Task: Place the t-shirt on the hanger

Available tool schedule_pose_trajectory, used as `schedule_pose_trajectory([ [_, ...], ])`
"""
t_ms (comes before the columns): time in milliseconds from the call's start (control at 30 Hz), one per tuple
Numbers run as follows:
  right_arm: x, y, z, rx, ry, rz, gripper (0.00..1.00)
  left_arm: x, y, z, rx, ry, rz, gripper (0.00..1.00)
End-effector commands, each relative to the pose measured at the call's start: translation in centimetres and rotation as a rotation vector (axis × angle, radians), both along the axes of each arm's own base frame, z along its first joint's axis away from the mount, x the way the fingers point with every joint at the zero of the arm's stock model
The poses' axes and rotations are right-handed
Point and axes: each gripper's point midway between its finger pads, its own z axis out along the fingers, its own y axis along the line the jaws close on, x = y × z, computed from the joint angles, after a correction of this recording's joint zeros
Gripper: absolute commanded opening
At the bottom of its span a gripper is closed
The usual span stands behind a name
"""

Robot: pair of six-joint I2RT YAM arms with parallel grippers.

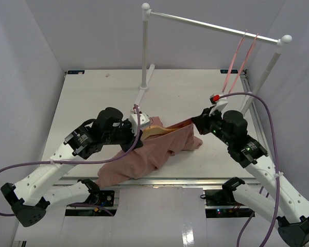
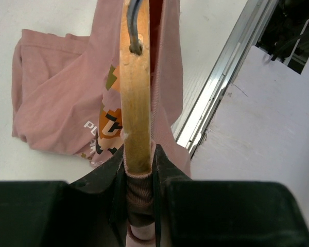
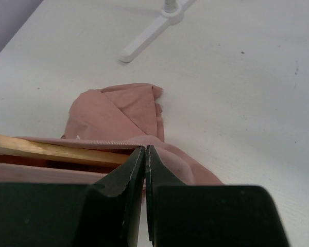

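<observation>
The left fingers (image 2: 110, 172) are closed narrowly on the hanger (image 2: 135, 103), with a fold of the t-shirt (image 2: 56, 103) pinched in alongside the wood; the right fingers (image 3: 131, 167) are pressed fully together on the shirt's edge, just beside the hanger's other end. The hanger's long axis is seen to run from one arm toward the other, but the wood is held only by the left. The garment is judged only partly drawn on, most of it being heaped on the table (image 1: 195, 92) toward the near edge; behind, a white rack (image 1: 144, 51) carrying pink wire hangers (image 1: 242, 56) is set against pale walls.
</observation>
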Motion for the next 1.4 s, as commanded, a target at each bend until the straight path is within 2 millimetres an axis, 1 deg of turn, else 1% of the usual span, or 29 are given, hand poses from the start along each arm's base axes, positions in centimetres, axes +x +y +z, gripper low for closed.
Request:
schedule_pose_trajectory([
  [0, -3.2, 3.8, 2.4, 0.029, -0.028, 0.285, 0.08, -1.0, -1.6, 2.2, -0.126, -0.028, -0.092, 0.0],
  [33, -4.4, 4.9, 2.5, 0.039, -0.026, 0.368, 0.08, -1.4, -2.0, 2.1, -0.145, -0.019, -0.122, 0.0],
  [133, -7.0, 6.7, 2.8, 0.047, -0.024, 0.521, 0.08, -2.5, -2.8, 2.0, -0.192, 0.0, -0.19, 0.0],
  [200, -8.1, 7.6, 2.2, 0.019, -0.004, 0.587, 0.1, -3.2, -3.2, 1.9, -0.217, 0.013, -0.231, 0.0],
  [233, -8.9, 7.9, 2.0, 0.001, 0.002, 0.63, 0.14, -3.7, -3.3, 1.9, -0.231, 0.025, -0.259, 0.0],
  [267, -9.1, 8.3, 1.6, -0.013, 0.012, 0.652, 0.16, -4.0, -3.5, 2.0, -0.241, 0.031, -0.276, 0.0],
  [333, -9.2, 8.6, 1.4, -0.016, 0.005, 0.668, 0.26, -4.5, -3.7, 1.8, -0.257, 0.041, -0.307, 0.0],
  [433, -9.9, 9.1, 2.7, 0.018, -0.043, 0.717, 0.41, -4.9, -3.7, 1.3, -0.263, 0.055, -0.329, 0.0],
  [533, -10.7, 9.6, 4.7, 0.045, -0.117, 0.77, 0.48, -5.5, -3.6, 1.1, -0.271, 0.056, -0.355, 0.0],
  [567, -10.9, 9.8, 5.3, 0.047, -0.136, 0.785, 0.5, -5.5, -3.5, 1.0, -0.271, 0.057, -0.354, 0.0],
  [633, -11.9, 10.3, 6.0, 0.057, -0.16, 0.856, 0.53, -5.7, -3.5, 1.1, -0.275, 0.058, -0.357, 0.0],
  [767, -13.6, 11.4, 6.5, 0.065, -0.174, 0.97, 0.58, -6.0, -3.5, 1.9, -0.297, 0.052, -0.37, 0.0],
  [900, -13.9, 11.7, 7.1, 0.054, -0.232, 1.002, 0.61, -6.2, -3.5, 2.5, -0.311, 0.043, -0.378, 0.0],
  [1067, -14.2, 12.0, 8.2, 0.068, -0.253, 1.028, 0.65, -6.3, -3.4, 2.5, -0.313, 0.041, -0.38, 0.0],
  [1167, -14.3, 12.2, 8.0, 0.062, -0.239, 1.041, 0.67, -6.5, -3.4, 2.6, -0.322, 0.04, -0.389, 0.0],
  [1267, -13.9, 12.6, 7.2, 0.049, -0.223, 1.033, 0.67, -6.8, -3.5, 2.9, -0.335, 0.038, -0.404, 0.0],
  [1367, -13.8, 13.2, 6.3, 0.043, -0.198, 1.051, 0.65, -6.9, -3.7, 3.3, -0.35, 0.039, -0.419, 0.0],
])
